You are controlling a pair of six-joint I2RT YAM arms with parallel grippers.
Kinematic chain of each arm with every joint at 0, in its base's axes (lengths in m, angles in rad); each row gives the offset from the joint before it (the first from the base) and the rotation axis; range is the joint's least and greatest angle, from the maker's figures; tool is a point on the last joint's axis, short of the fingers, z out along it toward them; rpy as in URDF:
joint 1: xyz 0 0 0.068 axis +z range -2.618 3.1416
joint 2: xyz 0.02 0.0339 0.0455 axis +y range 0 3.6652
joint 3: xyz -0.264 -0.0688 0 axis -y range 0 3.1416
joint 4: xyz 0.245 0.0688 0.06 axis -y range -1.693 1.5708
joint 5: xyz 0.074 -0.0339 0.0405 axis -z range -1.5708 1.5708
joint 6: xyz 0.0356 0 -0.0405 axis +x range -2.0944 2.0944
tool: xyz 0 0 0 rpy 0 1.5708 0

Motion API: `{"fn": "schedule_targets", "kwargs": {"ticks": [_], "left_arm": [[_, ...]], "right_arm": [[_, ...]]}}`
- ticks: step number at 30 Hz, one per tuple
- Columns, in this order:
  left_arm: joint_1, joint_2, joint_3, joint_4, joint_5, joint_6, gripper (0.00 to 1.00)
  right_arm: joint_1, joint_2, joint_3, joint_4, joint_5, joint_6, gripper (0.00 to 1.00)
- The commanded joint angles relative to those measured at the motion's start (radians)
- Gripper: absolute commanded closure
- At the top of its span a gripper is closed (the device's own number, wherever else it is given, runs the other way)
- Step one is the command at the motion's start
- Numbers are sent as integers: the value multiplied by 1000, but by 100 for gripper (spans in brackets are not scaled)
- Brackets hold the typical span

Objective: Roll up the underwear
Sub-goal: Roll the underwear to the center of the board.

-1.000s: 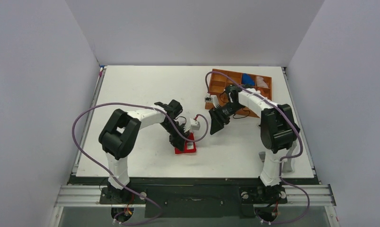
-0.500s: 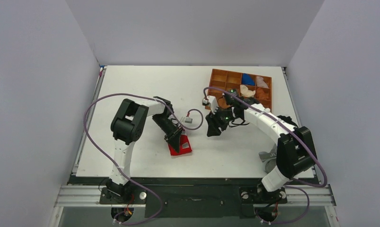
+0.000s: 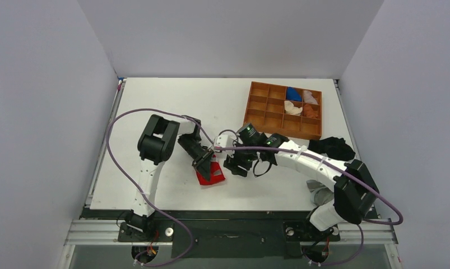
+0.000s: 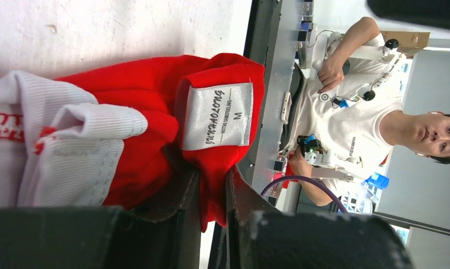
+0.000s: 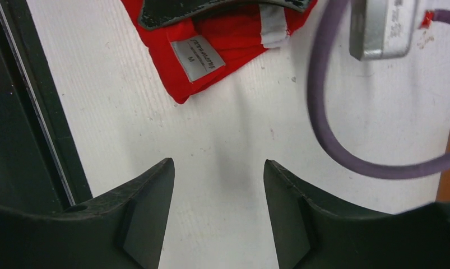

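Soft, limp underwear point(image 4: 138, 112) is grasped at its fold by the left jaws; the labelled edge could be taken by the released right jaws

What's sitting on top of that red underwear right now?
The left arm's fingers lie over the underwear and pinch a red fold beside its white size label. They cover the cloth beneath them, so how far it is rolled cannot be seen.

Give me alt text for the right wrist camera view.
The right claw hangs open over the white table, nothing between its fingers. Beyond it lies the red underwear with a grey size label, the left claw clamped on it; a purple cable loops at right.
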Motion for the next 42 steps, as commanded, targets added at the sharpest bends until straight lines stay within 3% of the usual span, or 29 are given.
{"fn": "schedule_targets", "kwargs": {"ticks": [1,17,36,42], "left_arm": [[19,10,20,-60,17,72,100],[26,1,-2,-47,15,54,100],[28,-4,-21,-24,15,27,100],[28,1,-16,-38,15,40,100]], "right_arm": [[87,40,34,41,134,-75,44],[267,254,175,37,215,-189,43],[292,384,210,72,219,-185,48],[293,409,226,71,216,-189,56]]}}
